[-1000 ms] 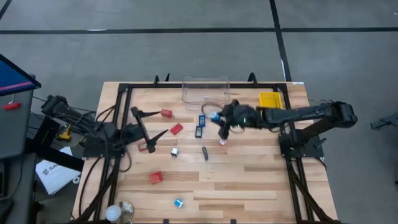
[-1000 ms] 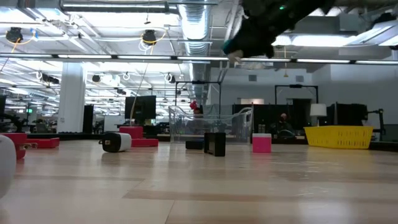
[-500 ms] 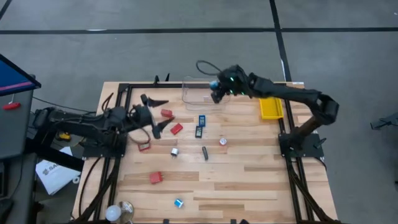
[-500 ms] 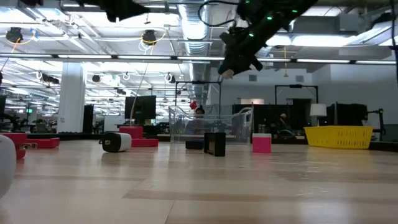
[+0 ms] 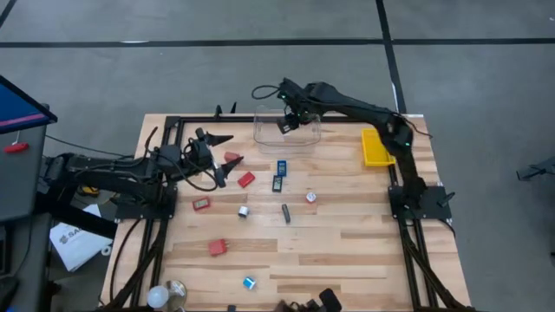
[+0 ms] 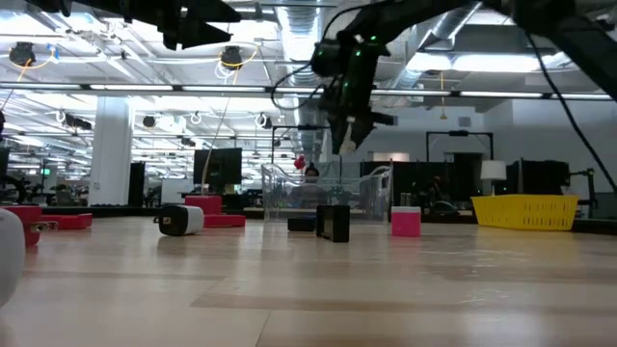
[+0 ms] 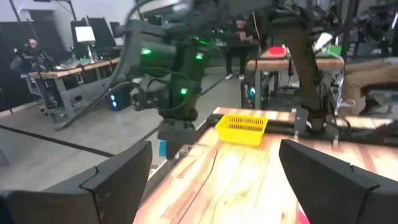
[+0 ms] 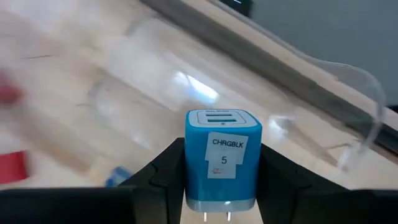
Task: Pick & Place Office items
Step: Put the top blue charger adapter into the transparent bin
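Observation:
My right gripper (image 5: pixel 284 121) hangs over the clear tub (image 5: pixel 288 132) at the table's far edge, shut on a small blue charger block (image 8: pixel 224 158) with a white label. Open and level, my left gripper (image 5: pixel 217 154) hovers above the table's left part, near a red block (image 5: pixel 232 158). More office items lie flat on the wood: other red blocks (image 5: pixel 246 179), two blue-black rectangles (image 5: pixel 280 174), a dark stick (image 5: pixel 285 212), and small blue-and-white pieces (image 5: pixel 249 282). My right gripper pinches the blue charger block by two opposite sides (image 8: pixel 191 168) between its two fingers (image 8: pixel 165 171). The fingers slant steeply down from above. The block is lifted clear above the tub, its labelled face toward the wrist camera and its silver prongs (image 8: pixel 216 217) at the wrist end.
A yellow tray (image 5: pixel 376 147) sits at the far right next to the tub. A white bulb-like object (image 5: pixel 158 297) lies at the near left corner. Black frame rails (image 5: pixel 173 130) run along the table's sides. Open wood lies in the near right part (image 5: pixel 347 260).
My right gripper has carried the blue block from above the table's middle toward the far edge and left, ending over the tub, and has tipped to point downward. My left gripper has swung toward the far edge and rolled, staying open.

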Controlling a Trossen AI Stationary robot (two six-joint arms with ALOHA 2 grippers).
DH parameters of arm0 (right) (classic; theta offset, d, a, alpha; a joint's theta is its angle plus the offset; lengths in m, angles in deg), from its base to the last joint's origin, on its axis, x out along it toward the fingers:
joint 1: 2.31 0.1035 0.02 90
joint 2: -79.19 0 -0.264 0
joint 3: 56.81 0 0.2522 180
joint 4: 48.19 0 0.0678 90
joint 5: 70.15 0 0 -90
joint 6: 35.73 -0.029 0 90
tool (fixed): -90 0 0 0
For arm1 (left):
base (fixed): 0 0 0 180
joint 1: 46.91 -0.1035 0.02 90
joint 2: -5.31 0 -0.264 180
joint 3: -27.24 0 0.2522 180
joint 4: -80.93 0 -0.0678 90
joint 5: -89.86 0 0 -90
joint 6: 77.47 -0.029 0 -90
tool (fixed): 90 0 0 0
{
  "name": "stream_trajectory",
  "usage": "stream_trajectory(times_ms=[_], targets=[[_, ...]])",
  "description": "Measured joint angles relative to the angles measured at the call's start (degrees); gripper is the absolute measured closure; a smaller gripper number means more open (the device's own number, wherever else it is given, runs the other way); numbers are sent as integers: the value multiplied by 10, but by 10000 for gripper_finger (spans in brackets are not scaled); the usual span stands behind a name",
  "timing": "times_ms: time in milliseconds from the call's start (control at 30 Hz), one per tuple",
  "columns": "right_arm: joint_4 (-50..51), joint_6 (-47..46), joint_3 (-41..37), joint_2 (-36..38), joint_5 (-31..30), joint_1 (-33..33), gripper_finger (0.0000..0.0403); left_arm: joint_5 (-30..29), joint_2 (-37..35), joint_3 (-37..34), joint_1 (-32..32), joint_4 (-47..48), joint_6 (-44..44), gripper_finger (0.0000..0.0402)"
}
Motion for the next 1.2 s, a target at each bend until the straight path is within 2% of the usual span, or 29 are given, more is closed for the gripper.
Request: stream_trajectory(times_ms=[167, 267, 400, 733, 1200], targets=[[37, -22, 48, -70, -14, -6, 266, -7, -6, 0, 0, 9, -11, 53], [32, -27, 56, -88, -9, -12, 266, -10, -15, 0, 0, 33, -12, 53], [28, -28, 56, -105, -4, -23, 266, -43, -32, 0, 0, 63, -16, 53], [-8, -48, 56, -103, 70, -45, 266, -61, -64, 0, 0, 93, -15, 53], [8, -85, 47, -104, 72, -25, 266, -61, -64, 0, 0, 97, -13, 53]])
